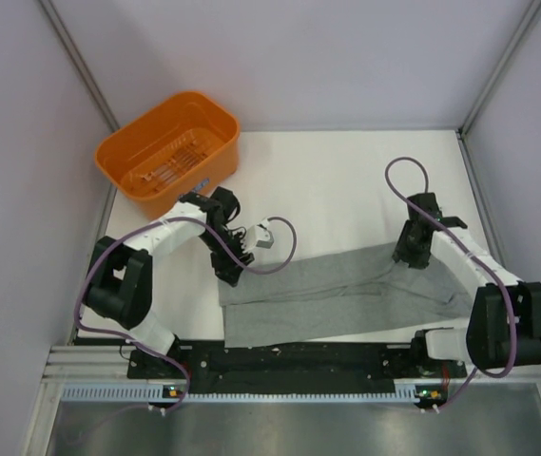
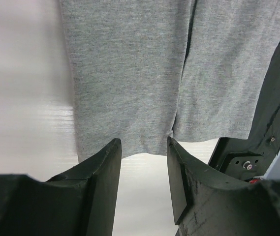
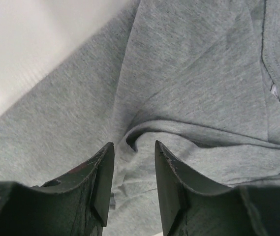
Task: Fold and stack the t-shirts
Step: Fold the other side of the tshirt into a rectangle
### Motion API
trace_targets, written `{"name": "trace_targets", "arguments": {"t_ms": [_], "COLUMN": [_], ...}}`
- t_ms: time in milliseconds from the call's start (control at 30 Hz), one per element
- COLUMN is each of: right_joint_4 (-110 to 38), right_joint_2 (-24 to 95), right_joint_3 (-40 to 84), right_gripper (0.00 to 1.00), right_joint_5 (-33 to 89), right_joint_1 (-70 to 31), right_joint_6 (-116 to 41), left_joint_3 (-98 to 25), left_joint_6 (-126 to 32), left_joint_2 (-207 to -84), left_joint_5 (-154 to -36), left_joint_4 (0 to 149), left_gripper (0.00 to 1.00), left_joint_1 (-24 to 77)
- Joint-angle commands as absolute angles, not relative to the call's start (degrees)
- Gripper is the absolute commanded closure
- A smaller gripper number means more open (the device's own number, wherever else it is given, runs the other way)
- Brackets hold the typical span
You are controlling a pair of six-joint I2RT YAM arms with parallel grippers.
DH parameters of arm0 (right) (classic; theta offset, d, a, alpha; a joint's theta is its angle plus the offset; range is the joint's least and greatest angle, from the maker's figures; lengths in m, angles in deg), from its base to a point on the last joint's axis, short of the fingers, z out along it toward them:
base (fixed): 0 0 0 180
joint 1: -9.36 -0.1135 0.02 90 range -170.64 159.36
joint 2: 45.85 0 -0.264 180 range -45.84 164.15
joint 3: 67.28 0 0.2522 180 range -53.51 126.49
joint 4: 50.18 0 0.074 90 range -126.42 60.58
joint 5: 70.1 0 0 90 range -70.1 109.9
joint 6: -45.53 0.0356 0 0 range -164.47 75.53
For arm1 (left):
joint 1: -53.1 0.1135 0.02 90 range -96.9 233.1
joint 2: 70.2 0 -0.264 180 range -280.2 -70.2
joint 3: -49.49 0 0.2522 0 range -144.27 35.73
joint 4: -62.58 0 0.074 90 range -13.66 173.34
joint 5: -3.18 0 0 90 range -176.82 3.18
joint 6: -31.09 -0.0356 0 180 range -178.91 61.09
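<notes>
The heather-grey t-shirt [image 1: 332, 294] lies folded lengthwise in a long band across the near part of the white table. My left gripper [image 1: 229, 274] is open just above its left end; in the left wrist view the shirt's edge [image 2: 130, 88] lies just beyond my empty fingertips [image 2: 143, 145]. My right gripper [image 1: 409, 255] is open over the shirt's right end. In the right wrist view its jaws [image 3: 134, 147] straddle a raised fold of grey fabric [image 3: 179, 132] without pinching it.
An orange plastic basket [image 1: 169, 152] stands at the far left corner of the table [image 1: 337, 180]. The arms' black base rail [image 1: 289, 361] runs along the near edge. Grey walls close in both sides.
</notes>
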State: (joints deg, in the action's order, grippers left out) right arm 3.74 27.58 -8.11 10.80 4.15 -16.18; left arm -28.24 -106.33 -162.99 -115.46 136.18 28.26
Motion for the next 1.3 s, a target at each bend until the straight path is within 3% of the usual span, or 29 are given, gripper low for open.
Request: {"name": "trace_targets", "arguments": {"t_ms": [0,100,167,200,633,933,1033,1100,1200,1267], "right_joint_4": [-0.38,-0.47,-0.30,-0.03,14.19,19.91,21.50,22.72,26.50,30.10], "right_joint_2": [31.05,32.29,31.94,31.33,13.23,11.64,10.15,8.31,5.58,5.31], "right_joint_3": [-7.99,-8.07,-8.34,-8.51,-18.88,-20.29,-22.31,-23.02,-21.01,-16.62], "right_gripper": [0.65,0.81,0.98,1.00,1.00,0.99,0.94,0.84,0.81,0.72], "right_joint_5": [10.33,9.80,9.97,10.49,22.81,27.10,29.13,30.71,31.24,29.06], "right_joint_1": [3.56,3.65,3.82,3.82,3.38,3.38,3.38,3.38,3.38,3.38], "right_joint_6": [-14.50,-14.59,-14.41,-14.41,-0.53,3.34,3.52,4.13,4.05,2.74], "left_joint_3": [-27.38,-27.20,-27.03,-26.85,-27.03,-27.20,-27.03,-27.03,-27.29,-27.64], "left_joint_6": [-105.76,-105.85,-105.85,-105.76,-103.74,-104.62,-105.23,-105.23,-105.50,-105.67], "left_joint_2": [-162.75,-162.57,-162.57,-162.48,-161.51,-162.22,-162.30,-162.48,-162.66,-162.92], "left_joint_5": [-116.08,-115.91,-115.91,-115.82,-114.41,-112.48,-112.22,-112.13,-112.48,-112.39], "left_joint_4": [135.06,135.06,134.88,134.79,132.51,132.77,132.77,132.77,133.12,133.30], "left_gripper": [0.54,0.54,0.55,0.55,0.55,0.56,0.56,0.56,0.56,0.56], "left_joint_1": [28.31,28.31,28.31,28.31,28.31,28.32,28.32,28.31,28.40,28.40]}}
